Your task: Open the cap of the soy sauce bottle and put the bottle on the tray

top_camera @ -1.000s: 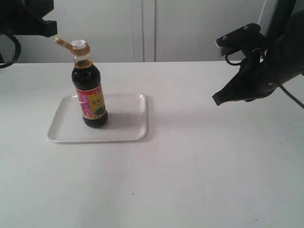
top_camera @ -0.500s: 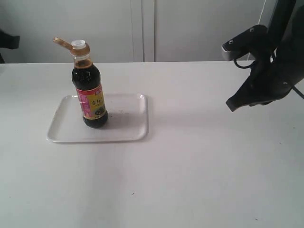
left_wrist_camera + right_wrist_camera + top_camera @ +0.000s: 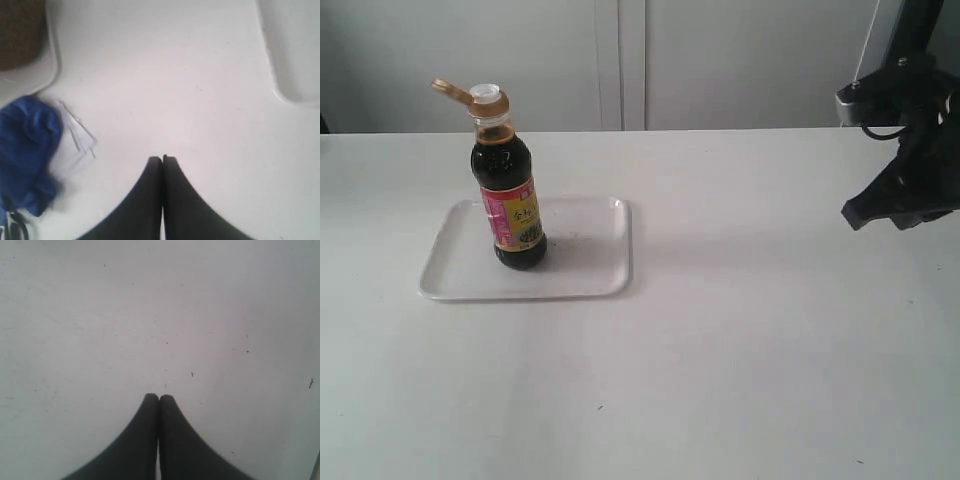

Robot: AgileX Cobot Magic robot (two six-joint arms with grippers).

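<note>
A matte white table (image 3: 740, 360) fills the scene, its surface flecked with tiny dark specks, and pale panelled walls rise behind it. Nearest the exterior camera the tabletop is bare. Further back on the left lies the tray (image 3: 590, 275), a flat white plastic rectangle with rounded corners and a low raised rim, its long side running across the view. The soy sauce bottle (image 3: 510, 200) stands upright on the left half of the tray, long axis vertical, its base inside the rim. The body is smooth clear plastic full of near-black liquid, with rounded shoulders narrowing to a short neck, and a red-and-yellow label wraps the lower part. On top, the cap (image 3: 483, 99) is golden-brown; its hinged lid is flipped open and points up and away to the left of the view, leaving the pale spout ring exposed.

On the right edge of the exterior view, the right gripper (image 3: 880, 205) hangs above the table, well apart from the tray. In its wrist view, the right gripper (image 3: 159, 400) has its two smooth black fingers pressed together over bare table, holding nothing.

The left gripper (image 3: 162, 161) is likewise closed and empty, above white table; a crumpled blue cloth (image 3: 27, 150) lies near it.
</note>
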